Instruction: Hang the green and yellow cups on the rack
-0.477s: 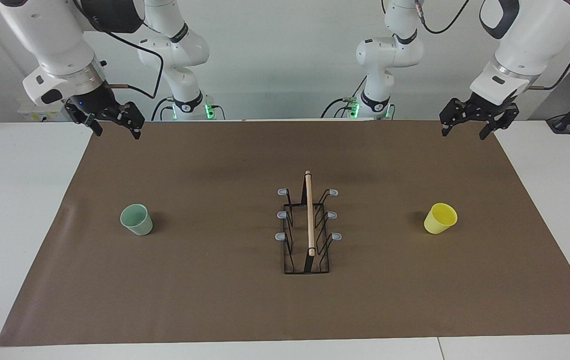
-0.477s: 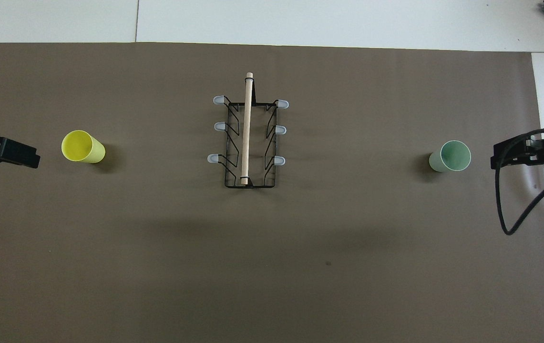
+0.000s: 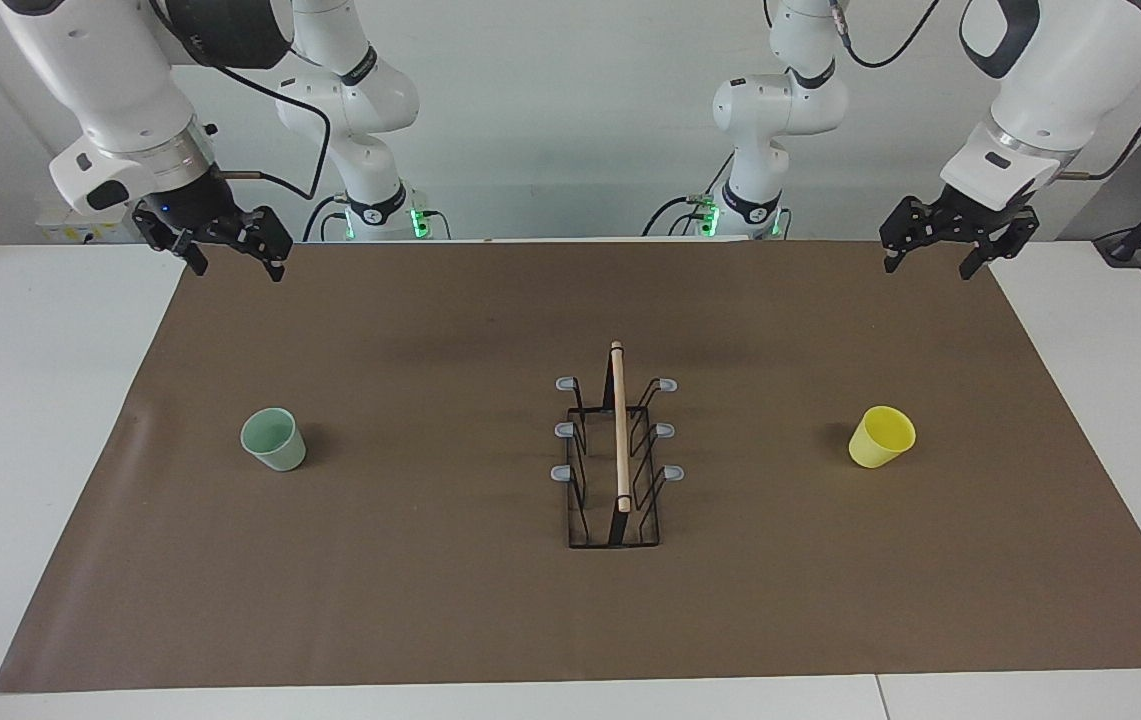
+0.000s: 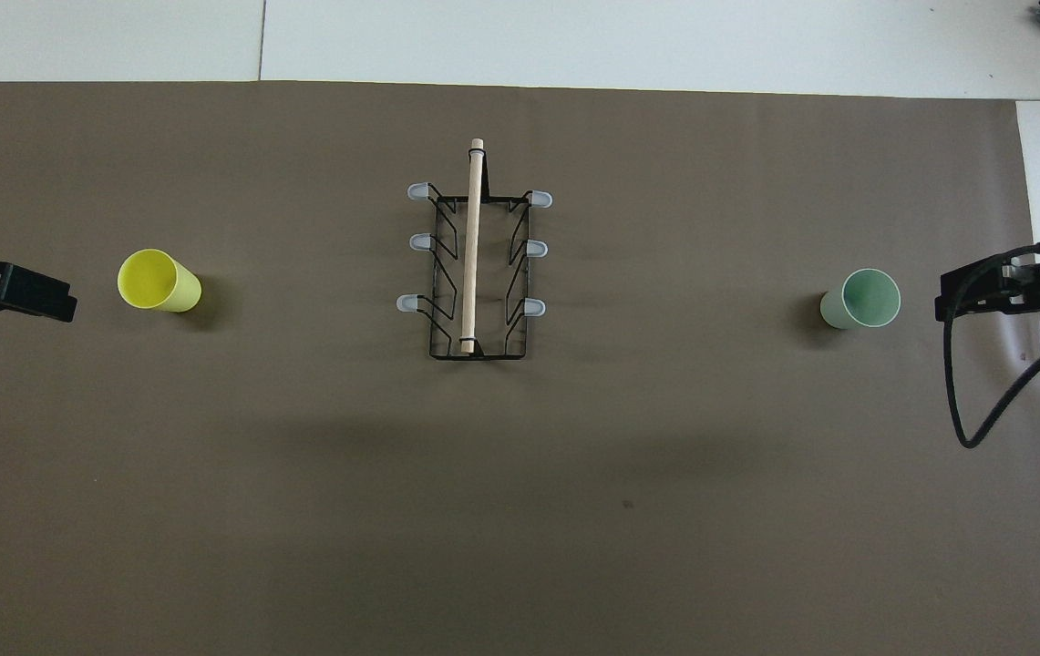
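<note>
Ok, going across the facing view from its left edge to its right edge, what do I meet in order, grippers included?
Right gripper → green cup → rack → yellow cup → left gripper.

Your right gripper [image 3: 227,250] is shifting slightly — in the facing view it is sitting a touch closer to the middle of the brown mat [image 3: 430,620], and its cable [image 4: 984,401] is hanging a little differently in the overhead view.
</note>
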`<state>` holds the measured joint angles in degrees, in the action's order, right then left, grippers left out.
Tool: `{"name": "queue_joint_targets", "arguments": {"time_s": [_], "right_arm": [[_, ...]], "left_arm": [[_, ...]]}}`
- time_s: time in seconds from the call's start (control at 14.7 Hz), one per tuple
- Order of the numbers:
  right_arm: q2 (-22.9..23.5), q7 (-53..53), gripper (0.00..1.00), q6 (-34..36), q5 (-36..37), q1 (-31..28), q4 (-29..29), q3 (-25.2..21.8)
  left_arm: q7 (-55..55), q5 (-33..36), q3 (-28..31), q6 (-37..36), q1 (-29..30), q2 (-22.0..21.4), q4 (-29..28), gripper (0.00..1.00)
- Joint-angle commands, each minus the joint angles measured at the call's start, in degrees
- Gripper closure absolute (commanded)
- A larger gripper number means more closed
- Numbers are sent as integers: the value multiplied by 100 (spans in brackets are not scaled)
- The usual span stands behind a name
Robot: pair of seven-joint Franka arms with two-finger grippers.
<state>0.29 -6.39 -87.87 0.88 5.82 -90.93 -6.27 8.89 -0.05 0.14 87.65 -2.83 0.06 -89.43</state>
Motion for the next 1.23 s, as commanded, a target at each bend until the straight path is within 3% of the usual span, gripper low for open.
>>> {"name": "queue_joint_targets", "arguments": {"time_s": [0.0, 0.34, 0.61, 0.95, 1.16], "right_arm": [[-258, -38, 0, -345, 9, 25, -549, 3], [549, 93, 0, -494, 289, -11, -49, 12], [1244, 1216, 0, -529, 955, 252, 198, 56], [1640, 3683, 0, -968, 2186, 648, -21, 135], [1614, 5214, 0, -1460, 3003, 911, -635, 135]], "left_arm": [[-72, 58, 65, -64, -95, -85, -66, 0], [-98, 49, 56, -55, -95, -85, -66, 0], [-72, 58, 56, -47, -95, -85, -83, 0], [-28, 40, 293, 532, -104, -112, -390, 0], [16, 32, 591, 1068, -112, 125, -539, 0]]}}
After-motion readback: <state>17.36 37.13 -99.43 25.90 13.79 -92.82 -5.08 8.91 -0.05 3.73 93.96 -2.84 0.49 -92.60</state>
